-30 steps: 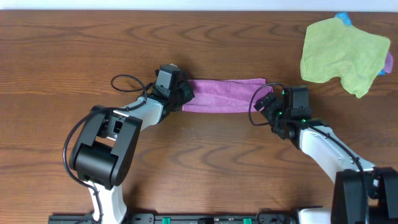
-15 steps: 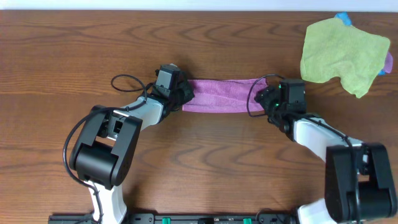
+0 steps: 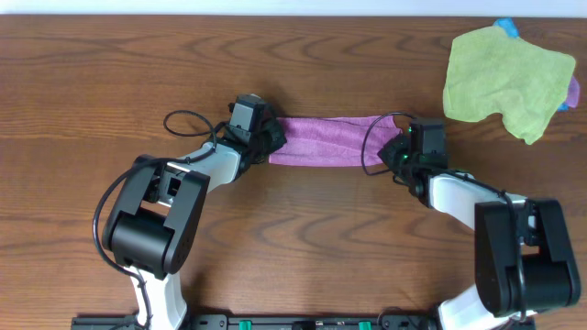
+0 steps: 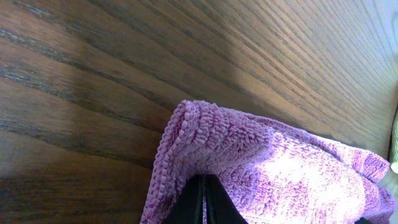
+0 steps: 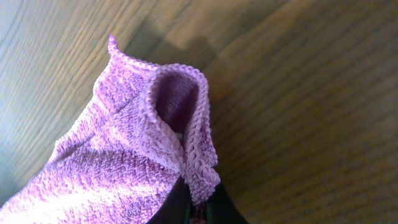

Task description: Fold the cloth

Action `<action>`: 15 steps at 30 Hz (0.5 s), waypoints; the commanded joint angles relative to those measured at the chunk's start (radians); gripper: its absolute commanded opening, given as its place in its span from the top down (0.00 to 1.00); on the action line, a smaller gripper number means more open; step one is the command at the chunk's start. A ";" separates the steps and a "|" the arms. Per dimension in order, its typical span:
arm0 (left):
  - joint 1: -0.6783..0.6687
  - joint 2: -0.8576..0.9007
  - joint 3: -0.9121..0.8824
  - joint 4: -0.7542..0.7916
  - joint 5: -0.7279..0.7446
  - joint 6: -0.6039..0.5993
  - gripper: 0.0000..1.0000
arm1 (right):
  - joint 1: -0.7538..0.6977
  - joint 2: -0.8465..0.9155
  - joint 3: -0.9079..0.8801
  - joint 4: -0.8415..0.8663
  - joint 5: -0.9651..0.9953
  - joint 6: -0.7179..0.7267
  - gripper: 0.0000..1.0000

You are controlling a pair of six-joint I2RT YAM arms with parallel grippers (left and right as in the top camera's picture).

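The purple cloth (image 3: 328,140) lies as a long narrow folded strip across the middle of the wooden table. My left gripper (image 3: 271,142) is shut on its left end; in the left wrist view the black fingers (image 4: 203,202) pinch the cloth (image 4: 273,168) near its stitched corner. At the strip's right end, my right gripper (image 3: 396,147) is shut on it. The right wrist view shows the cloth's hemmed edge (image 5: 193,146) bunched and clamped between the dark fingertips (image 5: 221,208), slightly lifted off the wood.
A larger light-green cloth (image 3: 504,81) lies crumpled at the back right corner, with a small blue item (image 3: 506,27) peeking out behind it. A black cable (image 3: 188,119) loops beside the left arm.
My right gripper moved down and toward the back onto the cloth's right end and closed on it. The left gripper kept its hold and did not move.
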 commanded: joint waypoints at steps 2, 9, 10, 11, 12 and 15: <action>0.000 0.039 -0.001 -0.064 0.004 0.001 0.94 | 0.005 0.018 -0.017 0.012 -0.019 -0.078 0.99; 0.000 0.039 -0.001 -0.090 0.003 0.002 0.94 | 0.033 -0.022 -0.003 0.007 -0.064 -0.156 0.99; 0.000 0.039 -0.001 -0.092 0.003 0.002 0.94 | 0.039 -0.036 -0.002 0.006 -0.060 -0.163 0.99; 0.000 0.039 -0.001 -0.093 0.003 0.002 0.94 | 0.044 -0.051 -0.001 0.005 -0.050 -0.166 0.99; 0.000 0.039 -0.001 -0.094 0.003 0.002 0.94 | 0.048 -0.069 0.001 -0.001 -0.038 -0.167 0.99; 0.001 0.039 -0.001 -0.094 0.003 0.002 0.94 | 0.052 -0.130 0.002 -0.031 -0.014 -0.184 0.99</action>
